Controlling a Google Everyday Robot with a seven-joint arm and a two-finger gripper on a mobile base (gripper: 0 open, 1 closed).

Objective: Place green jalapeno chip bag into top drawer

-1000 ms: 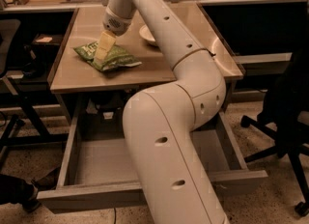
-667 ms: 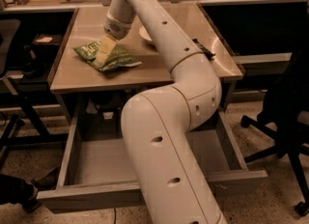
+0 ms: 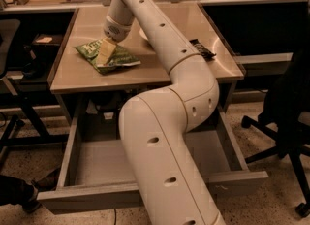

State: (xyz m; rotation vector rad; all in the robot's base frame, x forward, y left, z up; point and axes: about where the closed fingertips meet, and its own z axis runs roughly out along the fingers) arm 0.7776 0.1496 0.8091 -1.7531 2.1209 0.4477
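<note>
The green jalapeno chip bag lies flat on the left part of the tan desk top. My gripper reaches down from the far side and rests on the bag's middle, its pale fingers lying over the bag. The top drawer is pulled out wide open below the desk's front edge; its grey inside is partly hidden by my white arm.
A small black snack wrapper lies at the desk's right side, and a pale bowl sits behind my arm. Office chairs stand at the right and the left. Another table runs along the back.
The wrist has shifted slightly over the bag, still at its middle. The bag stays on the desk and the drawer stays open.
</note>
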